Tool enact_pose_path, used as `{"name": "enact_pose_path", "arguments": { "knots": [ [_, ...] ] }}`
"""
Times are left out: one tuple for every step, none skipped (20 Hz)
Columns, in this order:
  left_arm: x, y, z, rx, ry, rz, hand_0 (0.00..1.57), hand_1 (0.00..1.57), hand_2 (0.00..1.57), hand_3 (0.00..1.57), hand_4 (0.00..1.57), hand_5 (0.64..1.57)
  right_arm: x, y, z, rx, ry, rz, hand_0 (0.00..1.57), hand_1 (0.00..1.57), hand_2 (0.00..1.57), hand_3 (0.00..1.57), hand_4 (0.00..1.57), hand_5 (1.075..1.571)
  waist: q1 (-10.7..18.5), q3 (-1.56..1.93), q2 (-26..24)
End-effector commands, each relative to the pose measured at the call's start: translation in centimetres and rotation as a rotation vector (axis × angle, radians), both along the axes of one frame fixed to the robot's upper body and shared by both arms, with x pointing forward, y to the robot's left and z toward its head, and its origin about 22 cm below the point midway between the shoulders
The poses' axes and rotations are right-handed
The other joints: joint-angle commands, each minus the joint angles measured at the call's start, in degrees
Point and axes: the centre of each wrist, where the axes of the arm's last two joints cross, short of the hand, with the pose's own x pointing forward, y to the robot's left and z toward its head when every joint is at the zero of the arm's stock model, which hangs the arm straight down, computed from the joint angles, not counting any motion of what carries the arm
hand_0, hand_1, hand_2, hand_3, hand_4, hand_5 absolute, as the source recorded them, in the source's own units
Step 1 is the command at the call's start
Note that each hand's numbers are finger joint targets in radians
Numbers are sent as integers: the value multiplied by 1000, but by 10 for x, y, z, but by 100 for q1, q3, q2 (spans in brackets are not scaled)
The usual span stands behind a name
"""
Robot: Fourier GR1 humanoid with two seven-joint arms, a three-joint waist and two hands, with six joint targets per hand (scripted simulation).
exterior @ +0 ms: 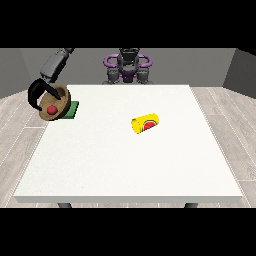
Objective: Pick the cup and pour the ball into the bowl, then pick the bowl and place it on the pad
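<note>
currently robot hand (36, 95) at the view's left curls round the tilted wooden bowl (59, 106), red ball (51, 109) inside, over the green pad (71, 110) at the desk (125, 165) edge. yellow cup (145, 123) lies on its side mid-desk.

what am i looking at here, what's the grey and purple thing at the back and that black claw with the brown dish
The grey and purple figure at the far side is a humanoid robot, seen from a camera across the large white table. So its arms reach toward you. The black claw is its hand at the view's left, on a grey arm. Its fingers curl round the rim of a round brown wooden bowl, which is tilted, with a small red ball inside. Just behind the bowl a flat green pad lies at the table's left edge. Near the middle, a yellow cup with a red mark lies on its side. The other hand is not visible.
</note>
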Motion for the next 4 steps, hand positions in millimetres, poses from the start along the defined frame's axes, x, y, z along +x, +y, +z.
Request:
{"name": "enact_pose_path", "arguments": {
  "knots": [
    [10,-22,-20,-16,99,-5,0,0,0,0,1190,1569,-3,12,-24,-23,101,28,0,0,0,0,0,1395,-92,3,-617],
    [6,-14,-12,-16,75,-7,0,0,0,0,1190,1569,-2,-2,-1,-21,112,35,0,0,0,0,0,1400,-62,1,-550],
    [7,-13,-38,-13,147,15,0,0,0,0,1190,1569,8,-3,28,-39,133,35,0,0,0,0,0,1383,-170,-7,-928],
    [2,-3,-36,-14,133,39,0,0,0,0,1190,1569,11,1,32,-46,96,72,0,0,0,0,200,1375,-254,-6,-844]
  ]
}}
